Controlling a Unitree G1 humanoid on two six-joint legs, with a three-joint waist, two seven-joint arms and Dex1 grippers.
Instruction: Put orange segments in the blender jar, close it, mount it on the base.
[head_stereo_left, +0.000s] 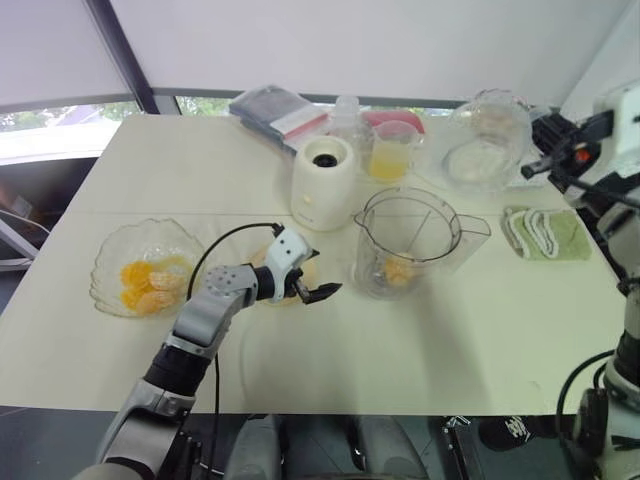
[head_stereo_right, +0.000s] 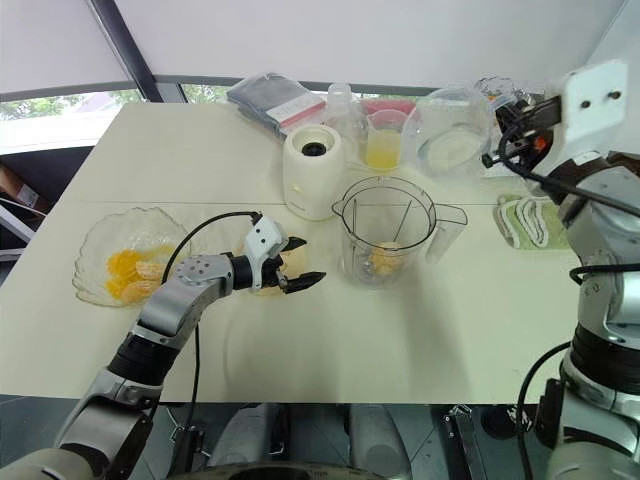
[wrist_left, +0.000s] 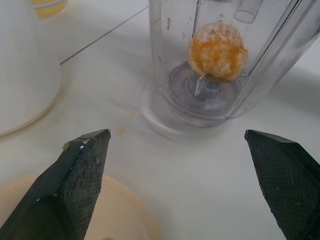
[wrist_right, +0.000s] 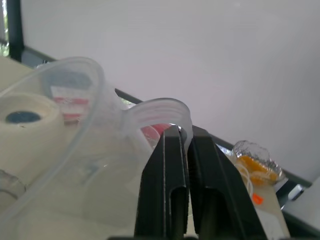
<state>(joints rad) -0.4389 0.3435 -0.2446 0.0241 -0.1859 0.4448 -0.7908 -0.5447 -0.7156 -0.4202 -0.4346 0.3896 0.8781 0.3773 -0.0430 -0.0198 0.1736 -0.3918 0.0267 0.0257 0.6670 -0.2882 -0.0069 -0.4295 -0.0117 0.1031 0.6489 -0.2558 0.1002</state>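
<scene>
filling step: one segment lay in the jar, with more in the bowl. left gripper hung wide open beside the jar, while right gripper pinched the rim of a clear plastic cup. next move, likely: reach for another segment.

the clear blender jar stands upright and open beside the white base, one peeled orange segment at its bottom.

Cream table, white wall.
</scene>
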